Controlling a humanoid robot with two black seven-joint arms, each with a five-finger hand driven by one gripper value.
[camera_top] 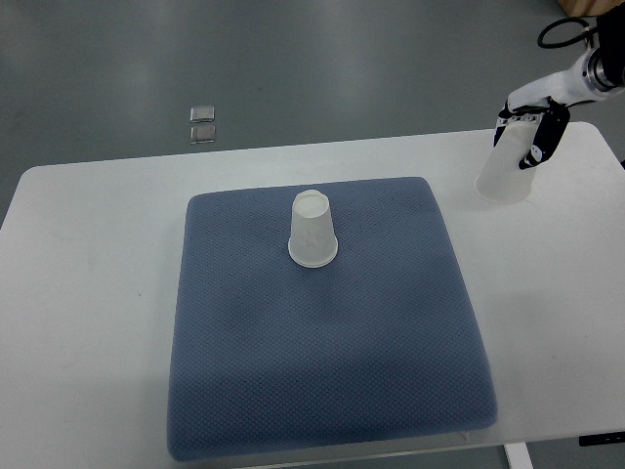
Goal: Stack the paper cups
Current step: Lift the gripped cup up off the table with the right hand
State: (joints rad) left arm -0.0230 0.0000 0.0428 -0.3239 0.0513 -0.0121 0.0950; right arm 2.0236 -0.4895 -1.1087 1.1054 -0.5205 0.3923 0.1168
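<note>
Right hand [535,135] at upper right has its fingers closed around an inverted cup [505,171] above the tabletop [88,274]; centre it over the cup [312,231] on the pad [322,362]

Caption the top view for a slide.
Right hand grips an inverted paper cup at the white table's far right; a second inverted cup stands on the blue mat.

The right arm [576,78] is showing a white, rounded shell with a dark band near the wrist. A black cable [559,34] is looping out above it. The right hand [535,127] is wearing white plating over black fingers [547,137] with dark jointed segments.
</note>
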